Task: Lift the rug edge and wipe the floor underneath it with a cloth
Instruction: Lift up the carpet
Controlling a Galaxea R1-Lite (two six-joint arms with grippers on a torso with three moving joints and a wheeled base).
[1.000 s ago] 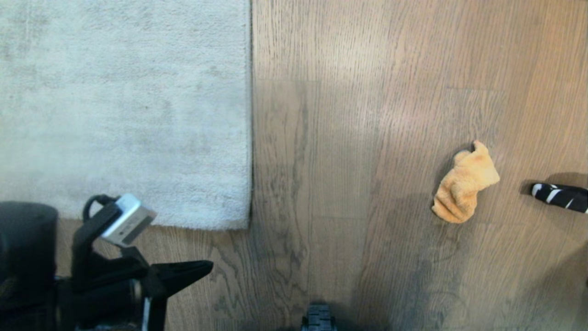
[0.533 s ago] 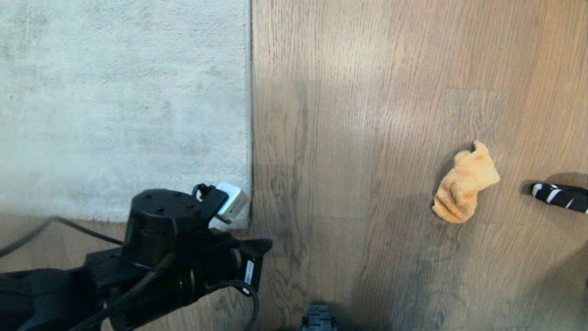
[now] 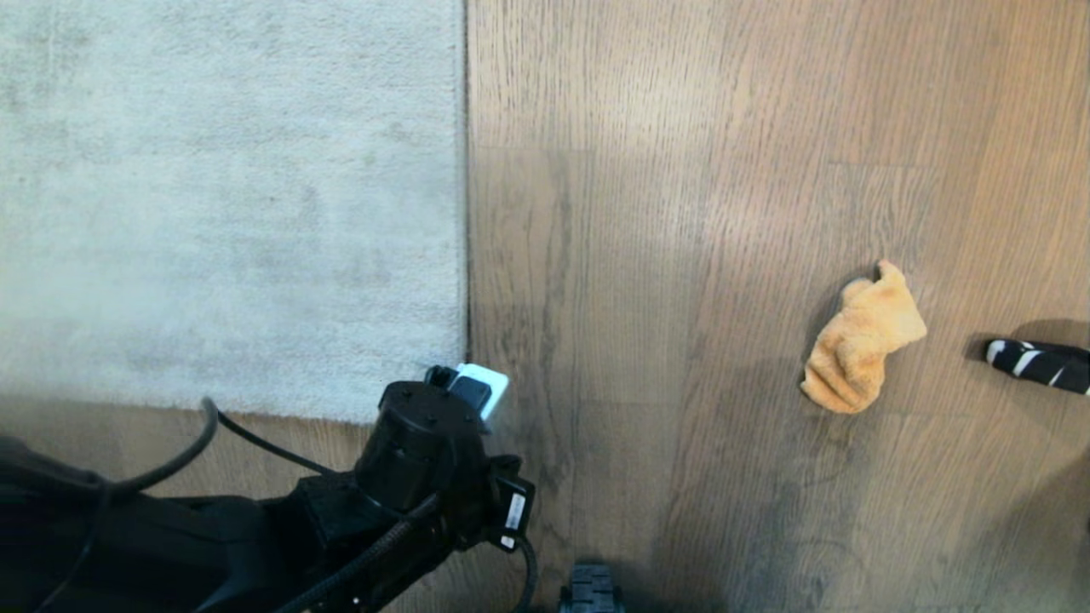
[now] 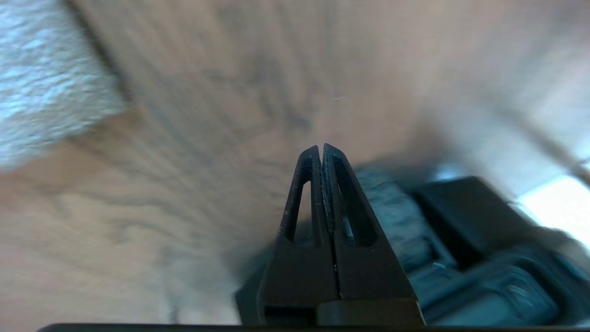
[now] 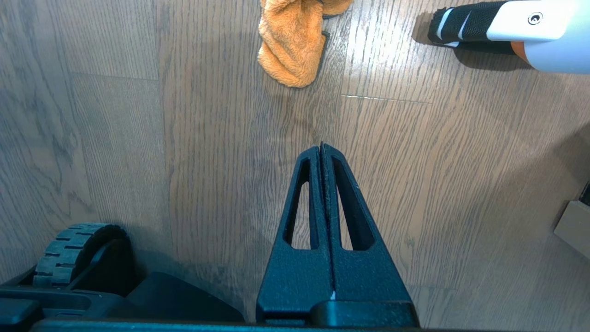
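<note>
The light grey rug (image 3: 230, 196) lies flat at the upper left; its long rug edge (image 3: 464, 213) runs straight away from me. The floor (image 3: 647, 255) of wood-grain planks spreads to the right. The orange-tan cloth (image 3: 860, 340) lies crumpled on the planks at the right, apart from both arms. My left arm (image 3: 417, 451) reaches in low, its wrist over the rug's near right corner; its fingers are hidden in the head view. In the left wrist view the left gripper (image 4: 321, 147) is shut and empty above bare planks, near the rug corner (image 4: 46, 87). The right gripper (image 5: 321, 146) is shut and empty, short of the cloth (image 5: 292, 41).
A black-and-white striped tip (image 3: 1037, 364) of a white and orange object (image 5: 534, 32) lies right of the cloth. My base wheel (image 3: 590, 594) shows at the near edge, and again in the right wrist view (image 5: 69, 249). A beige corner (image 5: 574, 227) sits far right.
My left arm has swung rightward along the rug's near border, and its wrist now sits at the near right corner. Rug, cloth and right gripper have not moved.
</note>
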